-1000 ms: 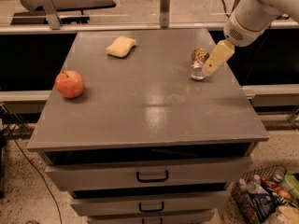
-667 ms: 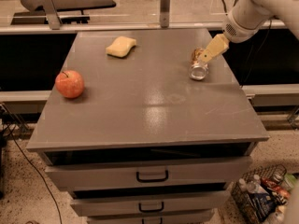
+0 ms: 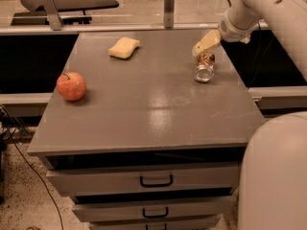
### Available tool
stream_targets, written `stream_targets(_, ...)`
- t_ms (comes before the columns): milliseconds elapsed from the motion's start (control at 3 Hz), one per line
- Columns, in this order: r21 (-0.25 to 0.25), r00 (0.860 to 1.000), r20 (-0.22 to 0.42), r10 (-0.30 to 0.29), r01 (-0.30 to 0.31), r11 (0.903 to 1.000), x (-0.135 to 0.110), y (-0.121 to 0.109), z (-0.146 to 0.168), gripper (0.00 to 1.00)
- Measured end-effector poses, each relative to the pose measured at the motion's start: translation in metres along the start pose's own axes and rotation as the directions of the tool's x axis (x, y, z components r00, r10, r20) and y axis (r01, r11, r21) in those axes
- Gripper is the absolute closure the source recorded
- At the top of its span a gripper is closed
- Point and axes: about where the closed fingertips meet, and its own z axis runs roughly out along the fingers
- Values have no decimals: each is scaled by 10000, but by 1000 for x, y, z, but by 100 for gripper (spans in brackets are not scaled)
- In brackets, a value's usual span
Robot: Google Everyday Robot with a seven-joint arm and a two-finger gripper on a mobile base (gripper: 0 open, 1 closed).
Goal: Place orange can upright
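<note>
Your gripper (image 3: 207,42) hovers upper right, whether open I cannot tell. Nudge the toppled orange can (image 3: 205,66) and it could roll off the desk (image 3: 158,114).

Tan tool (image 3: 198,48) beside coppery mottled orange can (image 3: 205,66)

Claw (image 3: 200,47) just behind orange can (image 3: 205,66)

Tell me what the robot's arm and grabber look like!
The arm is thick, smooth and creamy white, like a fat rounded tube. The gripper, just above the orange can near the right side of the table, is pale tan and wedge-shaped. I can't see any markings on either.
</note>
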Motion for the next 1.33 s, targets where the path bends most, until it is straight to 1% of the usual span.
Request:
stream_targets(333,100,9899,-733,1213,-1209,9926,-4,15,24,0)
stream_targets(667,400,9752,-1338,1764,-1725,9842,4,19,36,0)
stream_targets(1000,652,9628,-1726,2078,-1994,9778,7,24,42,13)
stream_targets(1333,659,9596,-1790,2170,-2084,9758,5,29,39,37)
